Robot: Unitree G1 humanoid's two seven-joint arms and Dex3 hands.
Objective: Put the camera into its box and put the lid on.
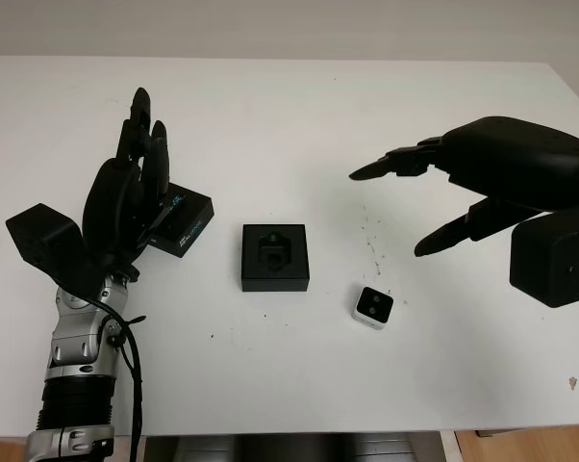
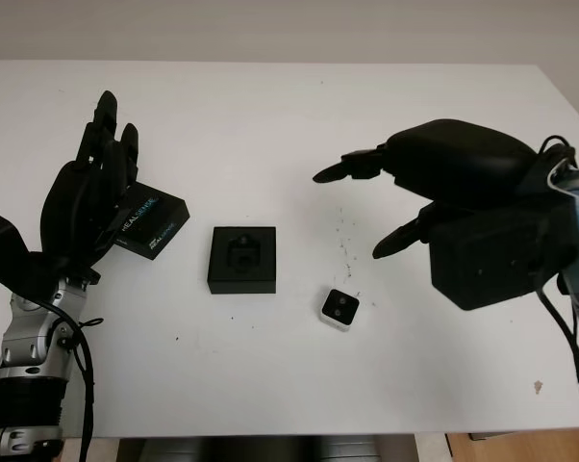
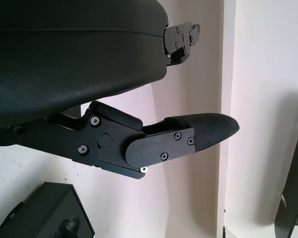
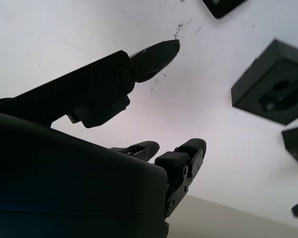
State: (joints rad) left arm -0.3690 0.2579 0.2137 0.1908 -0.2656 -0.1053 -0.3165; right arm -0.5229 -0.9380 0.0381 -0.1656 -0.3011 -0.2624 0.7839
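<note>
A small white camera [image 1: 373,308] with a dark front lies on the table, right of centre. The black box [image 1: 275,257] sits open at the centre, its foam insert bare. Its black lid [image 1: 182,221], with pale lettering, lies to the left of the box. My left hand [image 1: 140,154] is open and stands upright at the lid's left end, hiding part of it. My right hand [image 1: 390,212] is open and hovers above the table, up and to the right of the camera. In the right wrist view the box [image 4: 273,91] lies beyond the fingers.
The white table [image 1: 299,125] runs to its front edge just below the arms. Small dark specks [image 1: 371,241] mark the surface between the box and my right hand. A brown spot [image 1: 573,383] sits near the front right corner.
</note>
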